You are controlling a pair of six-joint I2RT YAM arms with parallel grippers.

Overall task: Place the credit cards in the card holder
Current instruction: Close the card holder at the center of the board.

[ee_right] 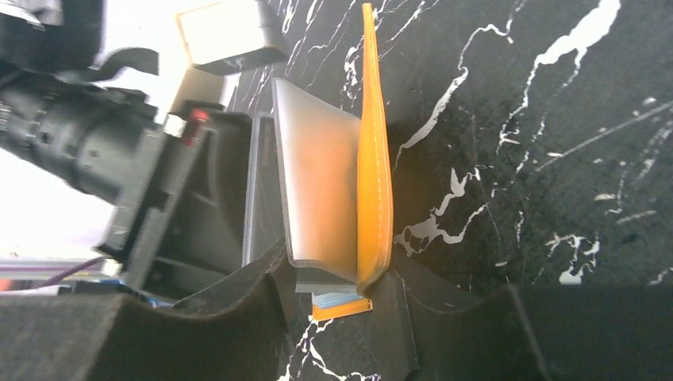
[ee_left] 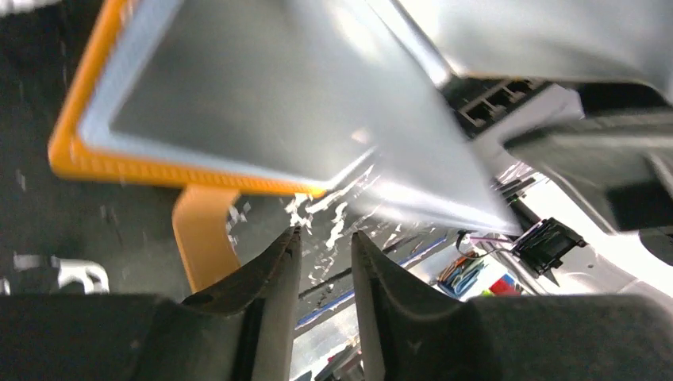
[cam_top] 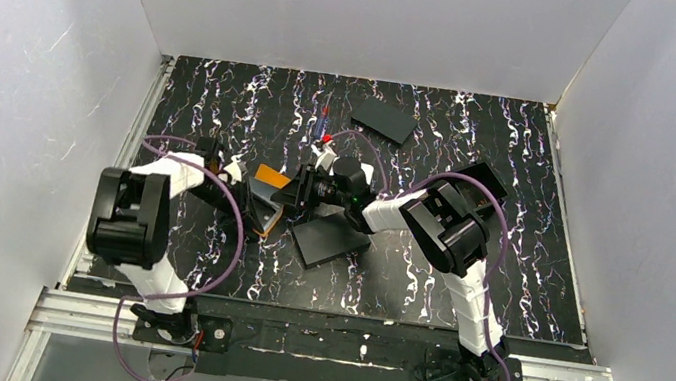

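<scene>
Presently, card holder [ee_right: 373,159] sat between right pincer's [ee_right: 333,270] half-parted jaws, grip uncertain; left pincer [ee_left: 325,238] narrowly parted, empty; firm hold needed next, likely.

Cover of the card holder [ee_right: 374,159]: orange, leather-like, smooth, stitched edge – inner sleeves frosted translucent plastic, pale grey, slight sheen. The table [ee_right: 555,119] top: black marble-print, white veins, semi-gloss. Fingers [ee_left: 266,278] of the left gripper [ee_left: 325,242]: matt black plastic. The flat black rectangle [cam_top: 332,240] looks matt. The front rail [cam_top: 569,379] is bare aluminium – walls [cam_top: 341,9] matt white.
</scene>
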